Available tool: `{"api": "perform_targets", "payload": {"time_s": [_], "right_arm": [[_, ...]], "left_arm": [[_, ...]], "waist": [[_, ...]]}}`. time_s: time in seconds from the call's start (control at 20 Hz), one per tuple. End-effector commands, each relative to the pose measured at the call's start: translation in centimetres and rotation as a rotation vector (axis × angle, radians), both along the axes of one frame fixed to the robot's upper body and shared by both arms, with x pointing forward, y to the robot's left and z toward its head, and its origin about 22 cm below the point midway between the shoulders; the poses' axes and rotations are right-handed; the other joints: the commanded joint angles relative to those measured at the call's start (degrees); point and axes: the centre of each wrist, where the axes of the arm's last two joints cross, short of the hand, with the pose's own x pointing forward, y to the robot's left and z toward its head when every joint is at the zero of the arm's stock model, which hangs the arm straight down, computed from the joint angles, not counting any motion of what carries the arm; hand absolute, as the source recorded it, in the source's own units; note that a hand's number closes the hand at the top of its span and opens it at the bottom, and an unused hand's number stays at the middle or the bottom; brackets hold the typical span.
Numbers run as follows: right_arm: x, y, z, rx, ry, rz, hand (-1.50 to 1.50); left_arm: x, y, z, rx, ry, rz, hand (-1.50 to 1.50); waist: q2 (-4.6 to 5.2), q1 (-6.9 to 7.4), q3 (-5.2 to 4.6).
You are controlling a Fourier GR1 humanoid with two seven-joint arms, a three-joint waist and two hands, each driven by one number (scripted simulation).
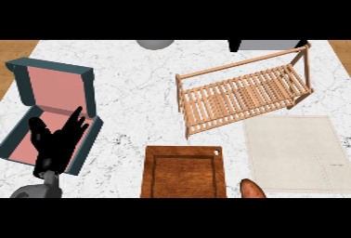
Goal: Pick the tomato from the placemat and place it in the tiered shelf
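on the white marbled desk (130,79) there is one wooden tiered shelf (243,95), made of slats and tilted across the upper right. just below it, on the right, lies one pale cloth placemat (295,153), and its surface shows bare. one dark brown cutting board (184,172) sits at the lower middle, beside the placemat. one open box (51,109), teal outside and pink inside, stands at the left with its lid up.

one hand shows: the left hand (55,144), black, over the box's near corner, fingers straight and spread upward, holding nothing. the right hand is out of view.

a small reddish-brown rounded shape (251,188) pokes in at the lower edge between board and placemat; i cannot tell whether it is the tomato.
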Motion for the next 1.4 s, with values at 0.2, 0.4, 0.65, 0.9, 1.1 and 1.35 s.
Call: {"api": "perform_targets", "payload": {"time_s": [0.2,0.4,0.65,0.9,1.1,1.35], "right_arm": [[0.5,-1.1,-0.6,-0.035,0.005,0.025,1.50],[1.7,0.0,0.7,0.070,0.019,-0.014,1.50],[1.1,-1.3,0.4,0.282,0.029,-0.060,-1.50],[1.8,0.1,0.9,0.493,0.071,-0.034,-1.50],[2.0,-3.5,1.6,0.654,0.078,-0.029,-1.50],[1.3,-5.8,4.2,0.762,-0.019,-0.144,-1.50]], "left_arm": [[1.0,0.0,0.2,-0.016,0.049,0.006,0.00],[0.4,-1.3,-1.7,-0.008,0.059,0.020,0.00],[-1.4,-0.5,-3.0,-0.015,0.068,-0.001,0.00],[-1.1,-0.6,-1.7,-0.010,0.053,-0.003,0.00],[-1.4,-0.2,-2.2,-0.032,0.058,0.006,0.00],[0.5,-0.8,-0.1,-0.003,0.056,0.002,0.00]], "waist": [[0.14,-0.58,-0.40],[0.26,-0.38,-0.43],[0.08,-0.79,-0.42],[0.06,-0.22,-0.40],[0.12,-0.36,-0.40],[0.15,-0.40,-0.39]]}}
